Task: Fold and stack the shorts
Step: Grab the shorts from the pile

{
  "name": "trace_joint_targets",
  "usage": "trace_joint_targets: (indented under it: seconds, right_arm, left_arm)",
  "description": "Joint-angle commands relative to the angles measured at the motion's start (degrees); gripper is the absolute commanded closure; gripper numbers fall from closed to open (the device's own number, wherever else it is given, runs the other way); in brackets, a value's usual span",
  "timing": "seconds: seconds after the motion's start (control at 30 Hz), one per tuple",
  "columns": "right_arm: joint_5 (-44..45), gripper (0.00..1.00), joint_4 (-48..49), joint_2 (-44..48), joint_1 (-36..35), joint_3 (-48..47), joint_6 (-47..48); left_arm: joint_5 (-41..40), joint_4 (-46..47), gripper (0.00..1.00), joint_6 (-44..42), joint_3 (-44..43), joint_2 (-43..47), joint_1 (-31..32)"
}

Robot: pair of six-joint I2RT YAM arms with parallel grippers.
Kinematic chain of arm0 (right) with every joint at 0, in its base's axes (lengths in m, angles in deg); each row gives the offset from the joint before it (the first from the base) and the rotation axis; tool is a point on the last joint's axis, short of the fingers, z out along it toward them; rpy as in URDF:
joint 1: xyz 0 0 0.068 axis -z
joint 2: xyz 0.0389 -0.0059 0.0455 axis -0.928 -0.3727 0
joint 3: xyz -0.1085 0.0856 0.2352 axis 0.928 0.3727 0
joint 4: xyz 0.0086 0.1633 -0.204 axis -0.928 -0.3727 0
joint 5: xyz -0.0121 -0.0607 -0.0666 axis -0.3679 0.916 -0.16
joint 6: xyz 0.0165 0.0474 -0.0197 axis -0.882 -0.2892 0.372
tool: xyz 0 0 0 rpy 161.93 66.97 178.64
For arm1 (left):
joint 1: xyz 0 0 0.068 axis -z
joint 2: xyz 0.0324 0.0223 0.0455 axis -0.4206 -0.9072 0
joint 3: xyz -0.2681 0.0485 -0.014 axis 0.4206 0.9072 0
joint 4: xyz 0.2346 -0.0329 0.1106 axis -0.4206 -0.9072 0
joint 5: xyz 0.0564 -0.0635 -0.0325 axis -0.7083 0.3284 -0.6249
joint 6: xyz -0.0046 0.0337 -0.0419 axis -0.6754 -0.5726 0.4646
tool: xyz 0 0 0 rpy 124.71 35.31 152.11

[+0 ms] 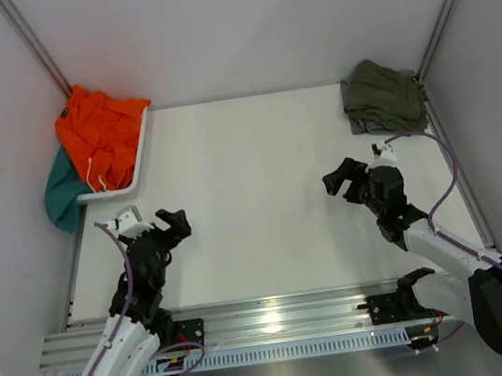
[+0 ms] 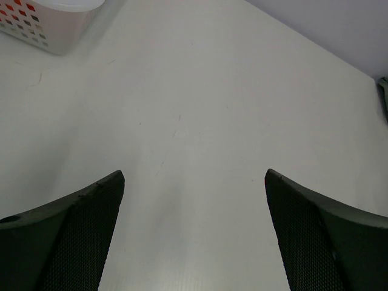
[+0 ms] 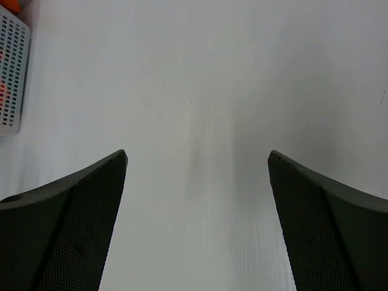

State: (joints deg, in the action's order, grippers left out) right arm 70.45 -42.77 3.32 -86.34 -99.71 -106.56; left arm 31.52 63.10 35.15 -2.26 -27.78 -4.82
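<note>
Nearest, both arms sit at the near edge of a smooth, matte white table (image 1: pixel 258 168); the left gripper (image 1: pixel 175 226) and the right gripper (image 1: pixel 343 185) each hang just above bare tabletop with their dark, mesh-textured fingers (image 2: pixel 91 230) spread wide, holding nothing. Further off, at the far left, a white perforated plastic basket (image 1: pixel 141 157) holds the orange shorts (image 1: pixel 101 135), a soft crumpled heap with a thin white drawstring trailing over the folds; a teal garment (image 1: pixel 61 193) slumps beside and below them, spilling past the basket's left side. At the far right corner lie the olive-green shorts (image 1: pixel 381 98), folded and stacked in a pile. Likely risks: a pinch into the orange heap could catch several layers or the teal cloth too; the drawstring could snag on the basket's holes; the light basket may be dragged along; the teal garment could slide off the table's edge.
</note>
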Motion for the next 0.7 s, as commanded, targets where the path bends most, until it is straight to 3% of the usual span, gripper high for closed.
trace_joint_targets:
  seconds: [0.0,0.13,0.27,0.47,0.6,0.67]
  right_arm:
    - [2.2,0.0,2.1,1.9,-0.4,0.7,0.3]
    - [2.3,0.01,2.8,2.6,-0.4,1.8,-0.2]
    - [0.8,0.01,4.9,1.8,-0.6,2.5,-1.0]
    - [2.0,0.01,6.4,0.9,-0.9,4.7,-4.1]
    - [1.1,0.01,6.4,1.1,-1.2,4.5,-4.3]
    - [1.4,0.0,6.2,1.3,-1.1,4.5,-4.1]
  left_arm:
    - [-0.9,-0.6,0.01,-0.4,-2.0,0.5,-0.4]
    - [-4.4,-6.2,0.01,5.7,-4.7,-1.1,-0.5]
    - [-4.2,-10.9,0.01,11.1,-13.4,-5.9,-2.7]
    - [1.9,-13.1,0.01,13.2,-29.0,-20.6,-14.2]
    - [12.9,-14.7,0.01,13.1,-39.2,-31.8,-26.8]
    - [13.6,-14.6,0.04,13.7,-41.0,-35.1,-28.5]
